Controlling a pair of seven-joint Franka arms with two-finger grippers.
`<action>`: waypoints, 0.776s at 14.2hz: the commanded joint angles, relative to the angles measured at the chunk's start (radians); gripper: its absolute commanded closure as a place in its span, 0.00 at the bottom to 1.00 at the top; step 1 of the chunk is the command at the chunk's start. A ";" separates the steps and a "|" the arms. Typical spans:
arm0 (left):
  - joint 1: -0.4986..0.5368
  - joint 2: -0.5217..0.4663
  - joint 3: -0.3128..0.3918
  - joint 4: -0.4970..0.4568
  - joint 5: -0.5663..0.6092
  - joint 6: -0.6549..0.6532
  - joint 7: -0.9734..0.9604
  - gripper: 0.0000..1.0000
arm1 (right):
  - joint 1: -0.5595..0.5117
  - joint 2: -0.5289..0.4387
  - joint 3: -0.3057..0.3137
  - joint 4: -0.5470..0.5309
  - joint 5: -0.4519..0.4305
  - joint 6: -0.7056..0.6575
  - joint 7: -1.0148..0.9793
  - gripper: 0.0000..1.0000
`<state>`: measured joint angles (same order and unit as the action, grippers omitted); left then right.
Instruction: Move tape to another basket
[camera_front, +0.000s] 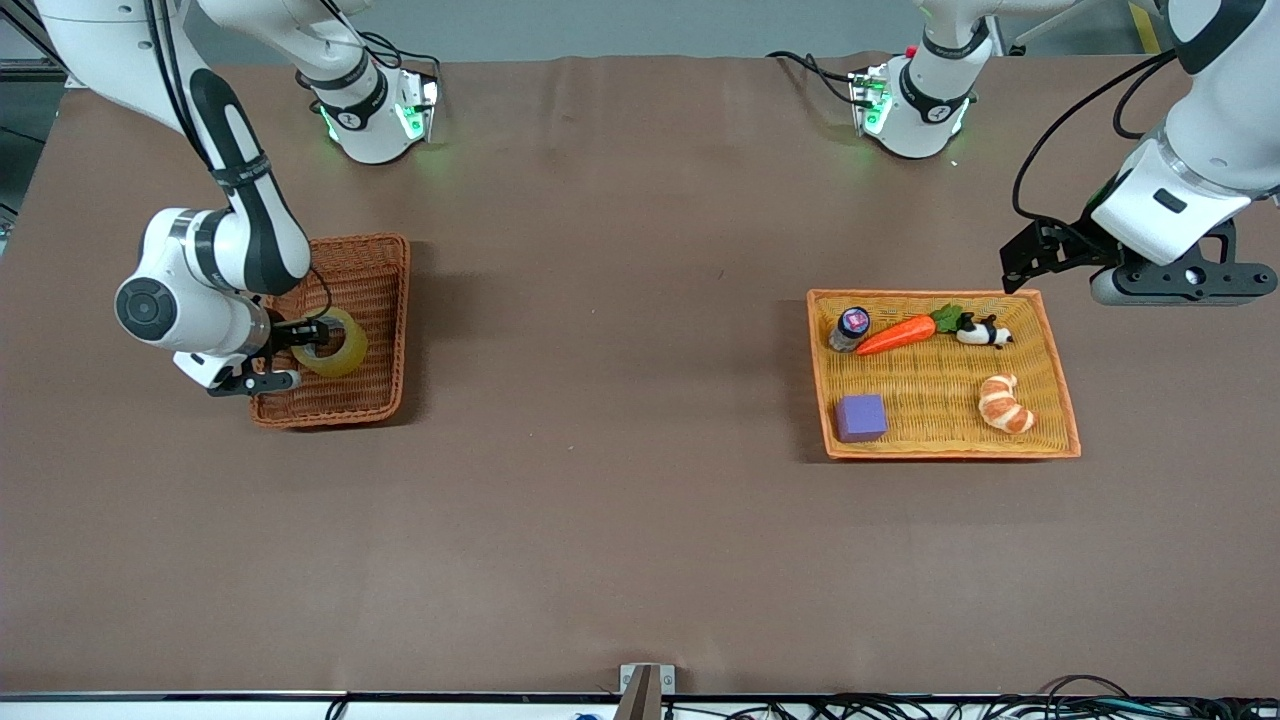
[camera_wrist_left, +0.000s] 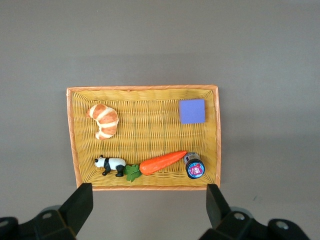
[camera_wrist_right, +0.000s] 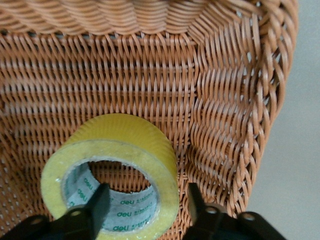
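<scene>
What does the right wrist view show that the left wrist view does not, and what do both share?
Only the right wrist view shows the tape in the dark wicker basket, with the right end effector straddling the roll's wall, one finger in the core. Only the left wrist view shows the light tray holding a croissant, panda, carrot, purple block and small jar, under the open left end effector. Both show woven basketry and brown tabletop.

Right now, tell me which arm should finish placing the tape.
Right. The right gripper already straddles the tape, one finger through its core, over the basket. The left gripper waits, open, over the tray's edge.
</scene>
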<state>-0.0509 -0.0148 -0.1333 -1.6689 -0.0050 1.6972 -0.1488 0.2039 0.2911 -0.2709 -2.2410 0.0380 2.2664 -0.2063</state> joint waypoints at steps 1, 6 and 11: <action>0.005 -0.011 0.003 -0.017 -0.020 0.016 0.020 0.00 | -0.006 -0.059 0.004 0.053 0.022 -0.051 0.002 0.00; 0.014 -0.007 0.003 -0.014 -0.020 0.016 0.023 0.00 | -0.049 -0.101 0.015 0.377 0.019 -0.283 -0.022 0.00; 0.017 -0.002 0.003 -0.009 -0.016 0.016 0.023 0.00 | -0.193 -0.243 0.145 0.445 0.011 -0.350 -0.008 0.00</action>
<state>-0.0403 -0.0141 -0.1318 -1.6776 -0.0051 1.7038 -0.1476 0.0599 0.1108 -0.1674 -1.8020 0.0409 1.9723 -0.2082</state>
